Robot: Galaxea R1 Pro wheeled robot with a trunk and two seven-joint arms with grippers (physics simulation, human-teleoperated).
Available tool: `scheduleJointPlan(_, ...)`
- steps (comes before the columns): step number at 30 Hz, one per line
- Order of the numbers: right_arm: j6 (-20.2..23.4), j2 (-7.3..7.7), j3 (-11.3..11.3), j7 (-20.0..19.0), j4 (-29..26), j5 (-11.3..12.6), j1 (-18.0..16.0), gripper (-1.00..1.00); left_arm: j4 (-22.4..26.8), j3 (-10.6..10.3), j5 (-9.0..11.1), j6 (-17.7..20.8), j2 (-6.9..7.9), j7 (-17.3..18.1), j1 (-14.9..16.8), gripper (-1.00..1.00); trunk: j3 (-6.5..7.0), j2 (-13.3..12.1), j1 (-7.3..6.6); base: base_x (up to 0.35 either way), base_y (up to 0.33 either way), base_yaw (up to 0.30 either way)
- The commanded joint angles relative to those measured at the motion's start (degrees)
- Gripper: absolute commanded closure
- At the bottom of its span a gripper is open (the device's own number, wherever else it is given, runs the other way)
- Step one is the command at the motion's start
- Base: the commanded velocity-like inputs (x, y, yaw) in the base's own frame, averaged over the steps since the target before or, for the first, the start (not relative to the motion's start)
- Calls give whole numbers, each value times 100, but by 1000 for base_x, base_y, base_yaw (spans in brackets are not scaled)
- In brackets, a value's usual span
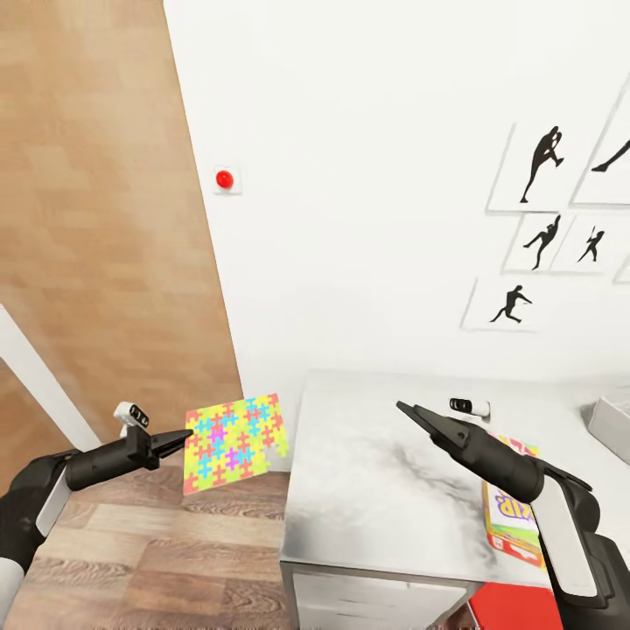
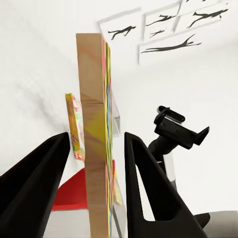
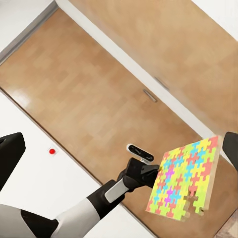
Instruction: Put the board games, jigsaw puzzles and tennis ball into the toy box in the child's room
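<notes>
While the left gripper (image 1: 178, 438) pinched a jigsaw puzzle (image 1: 234, 441) by one edge, the puzzle hung in the air off the table's (image 1: 376, 490) end, over the wood floor. The right gripper (image 1: 408, 409) hovered above the table, jaws spread and empty, near the SKIP BO board game (image 1: 509, 512). A good carry probably meant keeping the grip firm and swinging slowly toward the toy box (image 1: 611, 424) at the far edge, clearing the right arm.
</notes>
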State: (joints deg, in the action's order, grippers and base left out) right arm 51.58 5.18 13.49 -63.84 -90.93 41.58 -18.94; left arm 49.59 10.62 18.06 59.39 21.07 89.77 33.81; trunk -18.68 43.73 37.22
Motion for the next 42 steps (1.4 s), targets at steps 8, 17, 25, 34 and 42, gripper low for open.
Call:
scheduleJointPlan(8,27,1,5,-10,-3,9,-4,-100,6,-2,-4,61,2,23,2,100,183,-316,-177,-167,0,-164)
scheduleJointPlan(17,27,1,5,-13,0,9,-4,-100,7,-8,-4,61,39,23,2,100,407,-677,-375,-7,0,-201)
scheduleJointPlan(25,-237,1,5,-13,-1,16,0,-100,7,-8,2,59,118,23,2,100,609,-998,-551,0,0,-199)
scheduleJointPlan(34,-319,1,5,-14,0,17,126,-100,7,-7,5,55,150,23,2,100,845,-1359,-749,0,0,-161)
scheduleJointPlan(42,-350,2,32,-30,-2,17,186,-100,7,-7,5,55,152,23,2,100,1057,-1680,-924,0,0,-135)
